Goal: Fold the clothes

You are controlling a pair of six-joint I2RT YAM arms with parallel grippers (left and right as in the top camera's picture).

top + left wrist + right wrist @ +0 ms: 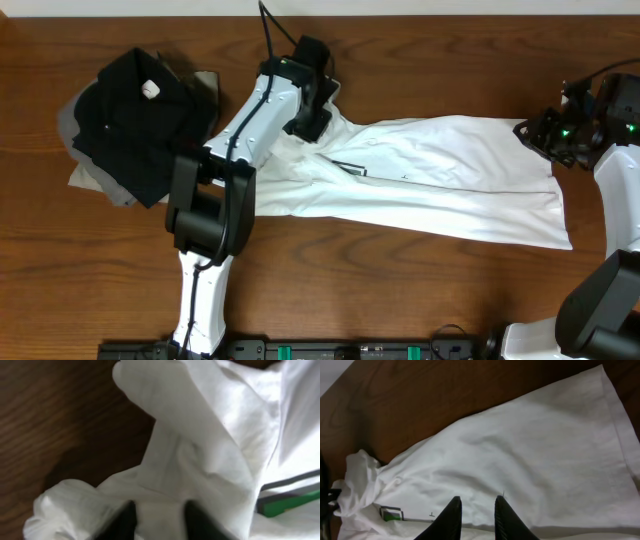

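While the shirt is lying stretched sideways across the table, the left gripper is pinching bunched cloth at its collar end, jaws closing onto a fold. Opposite, the right gripper is hovering above the hem, jaws slightly apart and empty. Only the left one is taking hold of an end, probably to draw the body flat for folding; cloth is bunching around the left one.

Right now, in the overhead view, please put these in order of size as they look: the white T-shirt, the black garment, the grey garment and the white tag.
1. white T-shirt
2. black garment
3. grey garment: only its edges show under the black one, so its full size is hidden
4. white tag
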